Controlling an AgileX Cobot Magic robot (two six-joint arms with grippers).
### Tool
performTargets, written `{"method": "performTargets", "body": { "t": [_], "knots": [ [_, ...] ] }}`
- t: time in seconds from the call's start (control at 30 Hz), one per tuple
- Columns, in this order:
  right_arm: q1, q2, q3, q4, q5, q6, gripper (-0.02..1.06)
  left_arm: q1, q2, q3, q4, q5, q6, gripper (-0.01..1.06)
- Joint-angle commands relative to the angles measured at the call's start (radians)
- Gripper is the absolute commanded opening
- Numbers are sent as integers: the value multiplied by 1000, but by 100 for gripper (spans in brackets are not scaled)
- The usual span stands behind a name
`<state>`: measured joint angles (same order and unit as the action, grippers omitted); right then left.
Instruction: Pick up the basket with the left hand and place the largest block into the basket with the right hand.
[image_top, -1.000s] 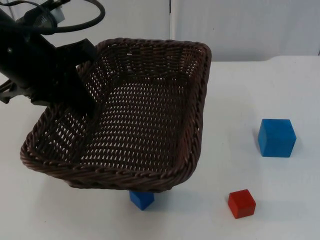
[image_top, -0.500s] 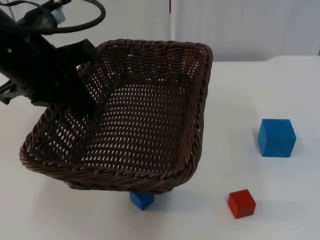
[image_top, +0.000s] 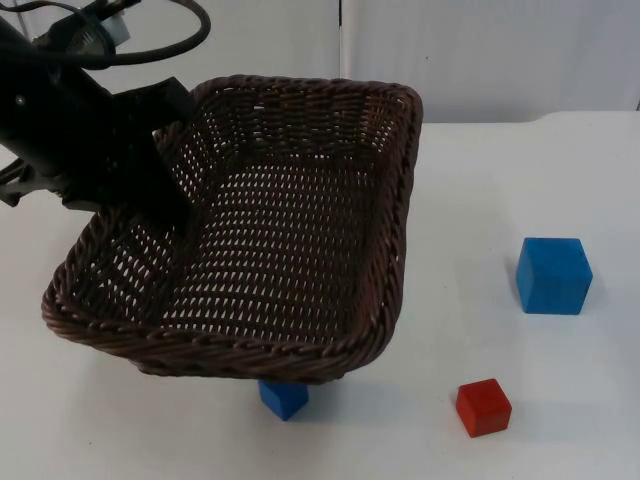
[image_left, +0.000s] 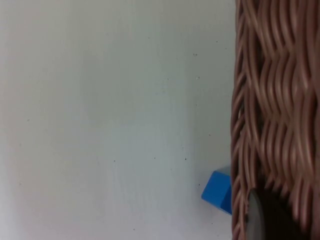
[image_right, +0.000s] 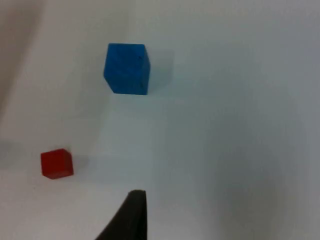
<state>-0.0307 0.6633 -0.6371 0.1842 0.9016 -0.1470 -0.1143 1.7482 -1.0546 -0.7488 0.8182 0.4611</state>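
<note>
Wicker basket (image_top: 270, 230) hangs tilted above the bench (image_top: 560, 180), hardly shifted over the last second, only a slight wobble of its near rim. The left pincer (image_top: 165, 200) stays clenched on the basket's wall, so the lift looks settled. The largest block, the big blue cube (image_top: 553, 275), sits well apart from that pincer, untouched, beside a red cube (image_top: 484, 407); a small blue cube (image_top: 284, 398) peeks from beneath the basket. The right pincer (image_right: 131, 220) hovers short of the big cube; it is empty, though I cannot tell whether it is open or closed.
</note>
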Motion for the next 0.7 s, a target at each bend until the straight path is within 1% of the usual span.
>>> {"method": "performTargets", "body": {
  "t": [0.0, 0.07, 0.1, 0.27, 0.3, 0.43, 0.47, 0.6, 0.63, 0.67],
  "knots": [
    [-6, 76, -25, 47, -40, -40, 105, 0, -16, 3, -18, 3, -2, 0],
    [-6, 165, -57, 74, -48, -64, 105, 0, -16, 3, -18, 3, -2, 0],
    [-6, 165, -57, 74, -48, -64, 105, 0, -16, 3, -18, 3, -2, 0],
    [-6, 395, -125, 93, -68, -85, 105, 0, -16, 3, -18, 3, -2, 0],
    [-6, 395, -125, 93, -68, -85, 105, 0, -16, 3, -18, 3, -2, 0],
    [18, 535, -171, 130, -83, -85, 105, 0, -16, 3, -18, 3, -2, 0],
    [18, 535, -171, 130, -83, -85, 105, 0, -16, 3, -18, 3, -2, 0],
    [130, 651, -226, 130, -154, -76, 105, 0, -16, 3, -18, 3, -2, 0],
    [130, 651, -226, 130, -154, -76, 105, 0, -16, 3, -18, 3, -2, 0],
    [160, 676, -240, 125, -173, -75, 105, 0, -16, 3, -18, 1, -2, 0]
  ]
}}
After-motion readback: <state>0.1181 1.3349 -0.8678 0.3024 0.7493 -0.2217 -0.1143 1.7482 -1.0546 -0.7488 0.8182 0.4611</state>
